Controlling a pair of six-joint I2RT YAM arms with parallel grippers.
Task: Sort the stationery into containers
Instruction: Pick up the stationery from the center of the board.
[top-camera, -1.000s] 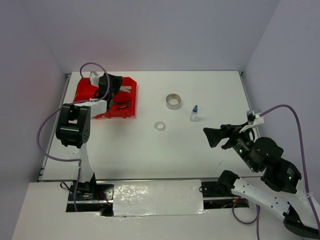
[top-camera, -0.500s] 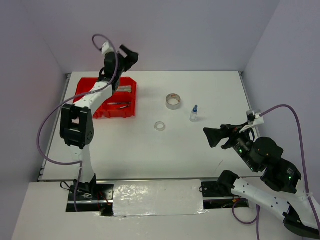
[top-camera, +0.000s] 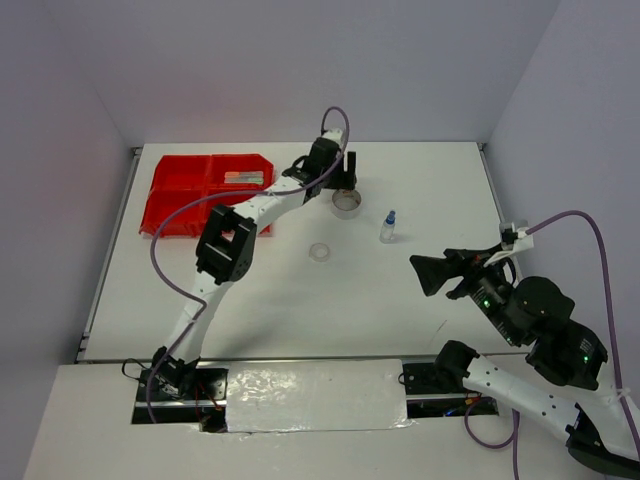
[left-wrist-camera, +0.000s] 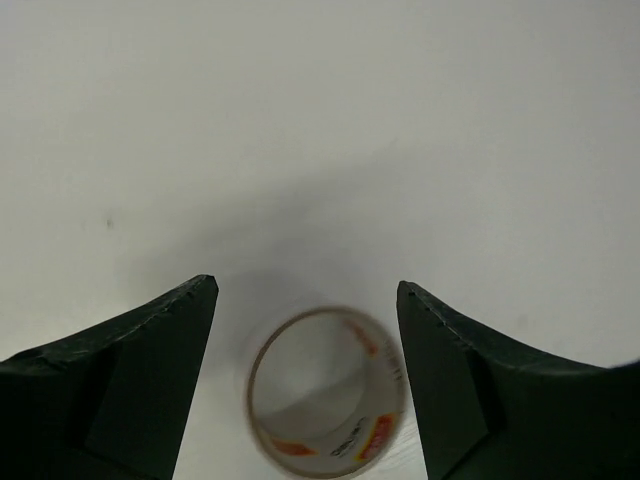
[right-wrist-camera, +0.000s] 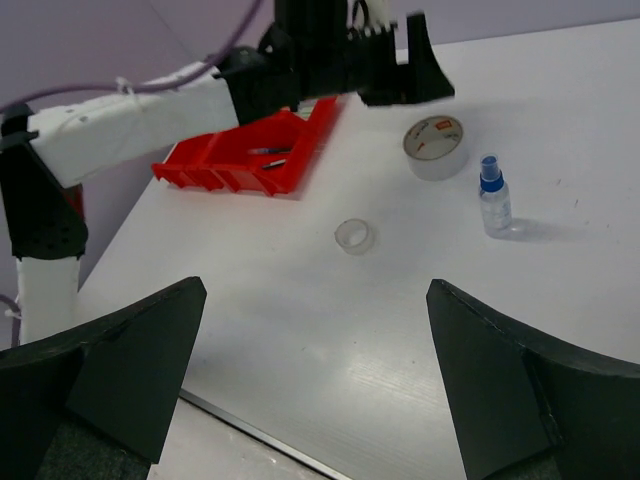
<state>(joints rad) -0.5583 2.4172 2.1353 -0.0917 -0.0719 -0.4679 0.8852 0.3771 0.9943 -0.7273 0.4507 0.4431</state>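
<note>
Left gripper (top-camera: 344, 176) hangs over the far middle of the table (top-camera: 280, 300), fingers spread, nothing between them. The grey tape roll (top-camera: 346, 203) lies flat directly beneath it; the wrist view shows the roll framed by both fingers, with no contact visible. Right gripper (top-camera: 428, 272) is raised at the right side, jaws wide apart and empty. The clear tape ring (top-camera: 320, 252) lies nearer the arm bases, apart from the roll. The blue-capped bottle (top-camera: 388, 227) stands upright near the roll, on its right. The red tray (top-camera: 180, 195) sits at the far left. Dark pens (right-wrist-camera: 270, 153) lie in a compartment at the end nearest the roll.
</note>
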